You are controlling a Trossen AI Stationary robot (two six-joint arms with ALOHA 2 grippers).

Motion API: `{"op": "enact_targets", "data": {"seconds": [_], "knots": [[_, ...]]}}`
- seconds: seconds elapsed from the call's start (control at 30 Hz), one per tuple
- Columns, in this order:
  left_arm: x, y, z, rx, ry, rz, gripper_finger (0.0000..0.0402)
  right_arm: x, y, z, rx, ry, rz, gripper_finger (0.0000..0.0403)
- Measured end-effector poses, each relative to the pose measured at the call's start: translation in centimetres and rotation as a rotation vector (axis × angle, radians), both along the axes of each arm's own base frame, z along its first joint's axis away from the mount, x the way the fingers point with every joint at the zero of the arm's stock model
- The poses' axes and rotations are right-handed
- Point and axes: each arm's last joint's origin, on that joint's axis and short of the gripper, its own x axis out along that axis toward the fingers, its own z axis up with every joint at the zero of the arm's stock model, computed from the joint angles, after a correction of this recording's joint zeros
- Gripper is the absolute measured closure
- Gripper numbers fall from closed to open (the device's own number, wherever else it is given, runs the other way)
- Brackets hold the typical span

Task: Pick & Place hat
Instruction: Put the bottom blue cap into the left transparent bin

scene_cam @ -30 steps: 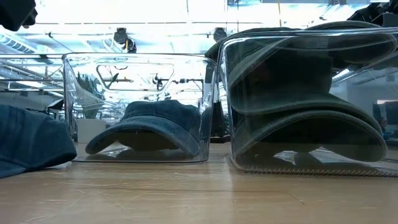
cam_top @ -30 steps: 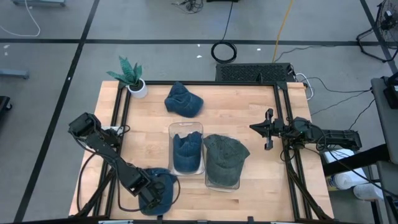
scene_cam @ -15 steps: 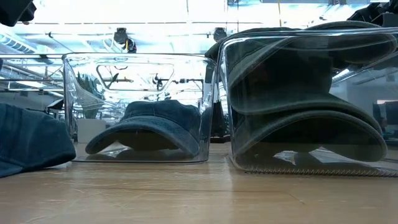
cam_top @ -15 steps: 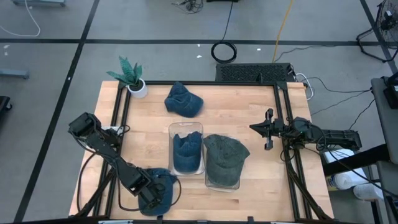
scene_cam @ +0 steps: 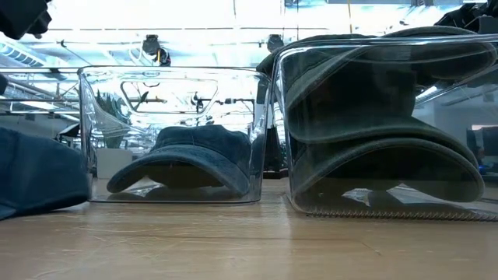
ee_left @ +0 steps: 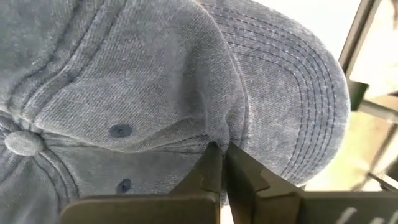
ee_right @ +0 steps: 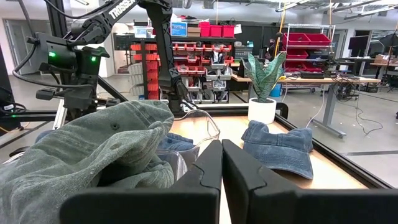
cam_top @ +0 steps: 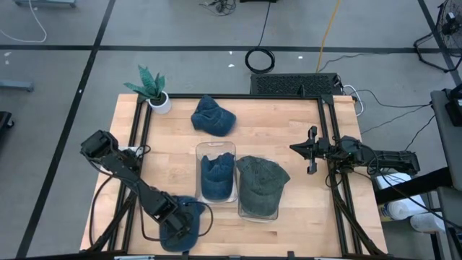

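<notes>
Dragged slightly toward the table edge, blue cap (cam_top: 180, 222) stays pinched by left gripper (cam_top: 170, 215); right gripper (cam_top: 311, 150) closed, idle.

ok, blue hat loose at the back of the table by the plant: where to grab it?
Blue hat lies crumpled. Come straight down on a raised fold of the crown rather than the flat brim; the right pincer, shut and idle, looks nearest.

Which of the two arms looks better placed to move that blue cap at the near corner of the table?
The left. Its pincer is already pinched on the blue cap, while the right pincer waits shut at the table's far side, holding nothing.
</notes>
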Motion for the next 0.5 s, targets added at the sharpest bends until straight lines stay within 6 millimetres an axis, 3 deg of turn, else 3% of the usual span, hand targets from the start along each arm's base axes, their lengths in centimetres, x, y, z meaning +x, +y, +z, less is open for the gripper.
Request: {"op": "enact_targets", "data": {"seconds": [0.23,0.5], "knots": [[0.3,0.2,0.2,-0.050,0.023,-0.042,0.0397,0.0,0.0,0.0,0.000,0.000,0.000,0.0403],[1.3,-0.5,2.2,-0.059,-0.071,-0.109,0.0397,0.0,0.0,0.0,0.000,0.000,0.000,0.0403]]}}
